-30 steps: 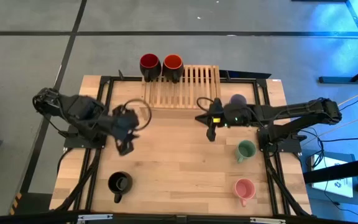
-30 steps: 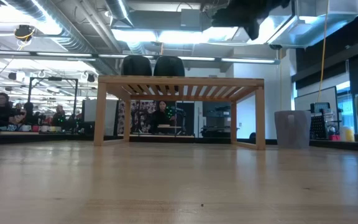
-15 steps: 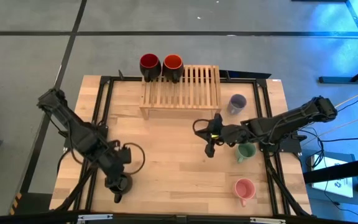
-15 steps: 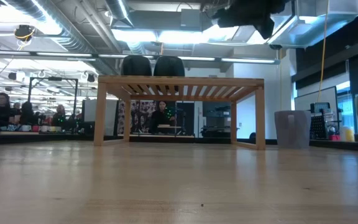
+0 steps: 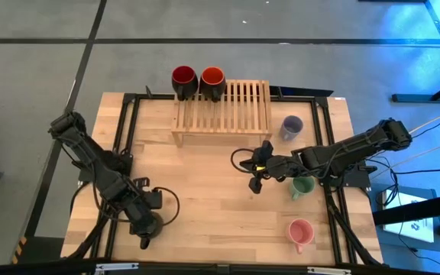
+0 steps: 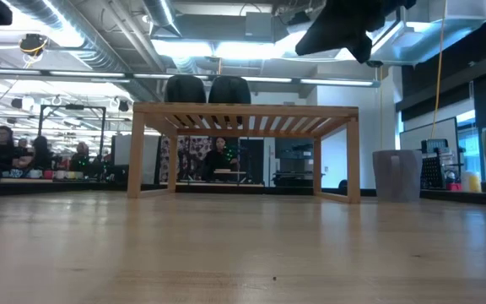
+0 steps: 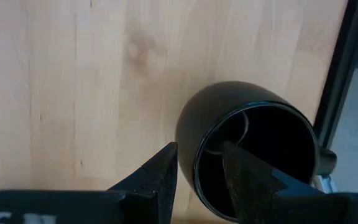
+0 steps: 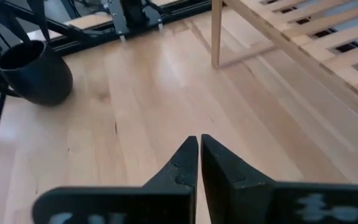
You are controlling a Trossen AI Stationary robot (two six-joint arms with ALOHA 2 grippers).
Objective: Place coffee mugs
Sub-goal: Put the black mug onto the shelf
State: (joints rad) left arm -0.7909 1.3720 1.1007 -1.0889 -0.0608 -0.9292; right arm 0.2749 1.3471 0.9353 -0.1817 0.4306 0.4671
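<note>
**Left gripper straddles the black mug's rim; right arm waits mid-table**

Nearest the front edge, the left gripper is down on the small black ceramic mug. Its jaws are parted, one finger outside the wall and the other inside the mouth, so the rim sits between them; whether the pads already touch the wall cannot be told. The mug stands upright at the table's front-left, mouth up, handle pointing toward the front edge, away from the fingers. To my eye the coming move is simply to close on the wall and lift straight up, and the left arm is plainly the nearer one.

Farther back, the right gripper hovers over bare wood at mid-table, fingers pressed together and holding nothing. Just beside that arm stands the green mug, with the pink mug nearer the front and the lavender-blue mug behind.

Farthest off, the slatted wooden rack carries the dark red mug and the red-orange mug at its back-left end.
</note>
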